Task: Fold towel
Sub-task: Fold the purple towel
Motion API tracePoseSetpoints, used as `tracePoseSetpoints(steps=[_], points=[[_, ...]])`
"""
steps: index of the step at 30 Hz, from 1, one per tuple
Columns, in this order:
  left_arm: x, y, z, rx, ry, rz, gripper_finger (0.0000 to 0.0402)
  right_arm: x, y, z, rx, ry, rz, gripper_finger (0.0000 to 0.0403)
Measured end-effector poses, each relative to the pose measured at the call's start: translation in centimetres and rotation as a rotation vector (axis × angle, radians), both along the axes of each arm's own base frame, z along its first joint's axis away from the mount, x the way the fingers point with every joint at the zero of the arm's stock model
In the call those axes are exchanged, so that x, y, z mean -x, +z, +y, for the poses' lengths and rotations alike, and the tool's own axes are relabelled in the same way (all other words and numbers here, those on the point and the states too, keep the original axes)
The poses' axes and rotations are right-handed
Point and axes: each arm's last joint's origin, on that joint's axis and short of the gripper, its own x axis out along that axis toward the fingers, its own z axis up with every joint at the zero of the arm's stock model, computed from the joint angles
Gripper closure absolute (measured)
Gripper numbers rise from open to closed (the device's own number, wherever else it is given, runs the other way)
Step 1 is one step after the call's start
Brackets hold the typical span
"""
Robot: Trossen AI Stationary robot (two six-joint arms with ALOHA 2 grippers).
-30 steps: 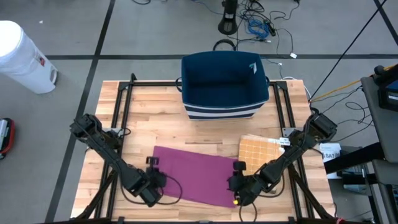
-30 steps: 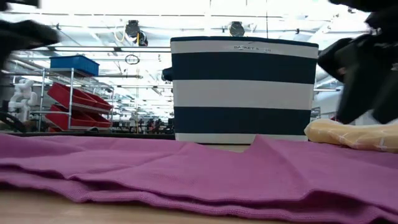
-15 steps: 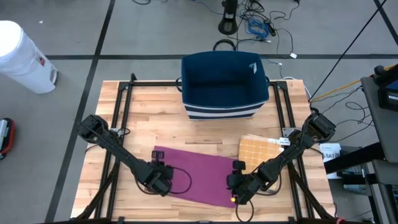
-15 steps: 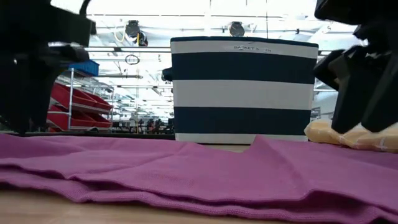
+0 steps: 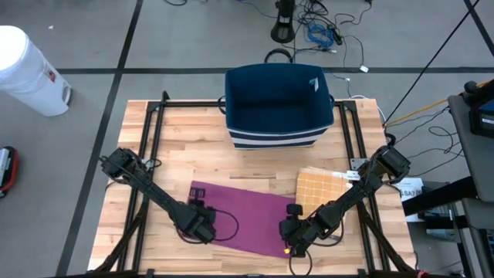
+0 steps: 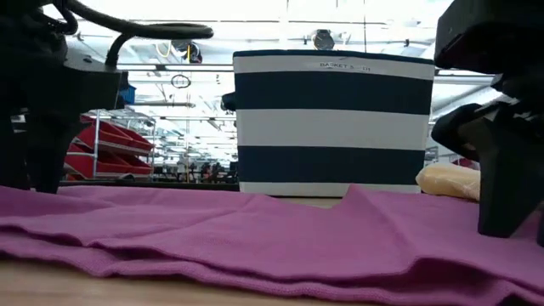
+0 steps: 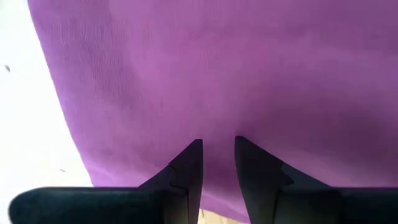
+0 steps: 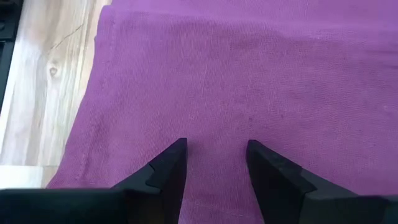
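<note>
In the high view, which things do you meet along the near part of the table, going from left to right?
Left claw → purple towel → right claw → tan checked cloth.

A navy basket with white stripes (image 5: 279, 104) is set at the far middle of the wooden table (image 5: 185, 147), and a tan checked cloth (image 5: 319, 186) is laid at the near right. On the floor, a white bin (image 5: 27, 71) and tangled cables (image 5: 324, 32) are seen.
</note>
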Motion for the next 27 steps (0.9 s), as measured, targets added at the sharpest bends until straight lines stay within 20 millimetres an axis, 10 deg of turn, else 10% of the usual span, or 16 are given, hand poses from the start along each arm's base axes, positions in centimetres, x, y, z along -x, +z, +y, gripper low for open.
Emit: tracePoseSetpoints(steps=[27], points=[[1.3,0.4,0.9,-0.068,0.061,0.152,0.0303,0.3,2.0,-0.6,-0.028,0.007,-0.016,0.0248]])
